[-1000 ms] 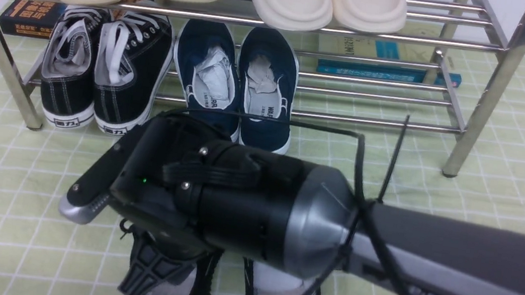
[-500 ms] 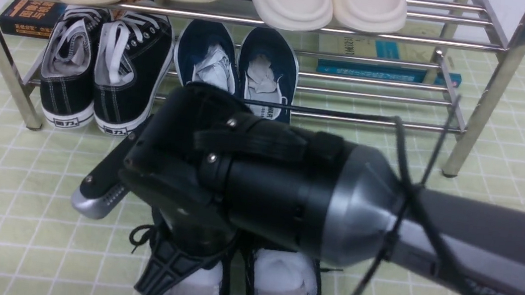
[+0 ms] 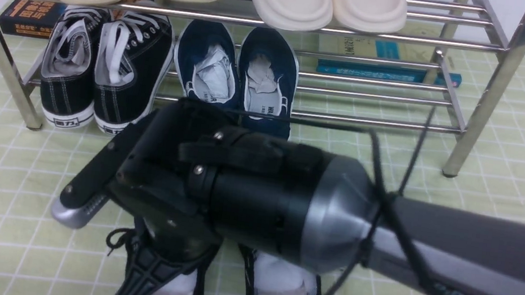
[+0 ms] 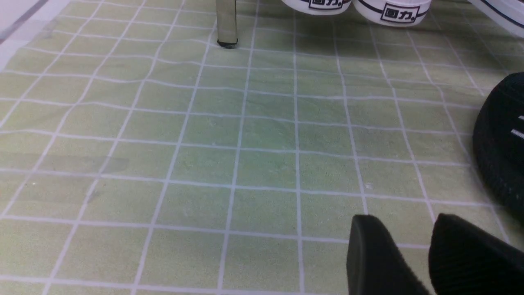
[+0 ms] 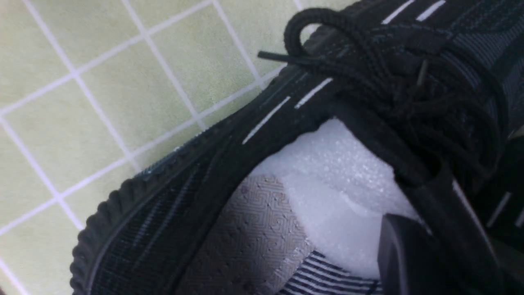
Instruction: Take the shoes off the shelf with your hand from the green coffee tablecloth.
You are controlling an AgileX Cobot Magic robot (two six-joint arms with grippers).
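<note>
lining up the pair looks like the step in hand: the shoes point(image 3: 277, 289) are already off the shelf point(image 3: 371, 121) and stand side by side on the cloth point(image 3: 13, 177), just in front of the lower tier, heels toward the camera.

far left, the left gripper point(image 4: 409, 233) hangs low over bare cloth with its jaws a little apart, holding nothing. behind it the canvas sneakers point(image 3: 101, 77) sit on the lower tier, and the navy slip-ons point(image 3: 237, 64) are next along. below those, the right gripper point(image 3: 151, 274) reaches down into the left shoe of the pair. in the right wrist view one of its fingers point(image 5: 409, 254) lies inside against the collar beside the laces, so it seems clamped on that collar, though the other finger is hidden.

the next move, as i judge it, calls for bringing the left shoe right, closer to its mate, keeping clear of the lace loop so nothing snags or tips the shoe.
</note>
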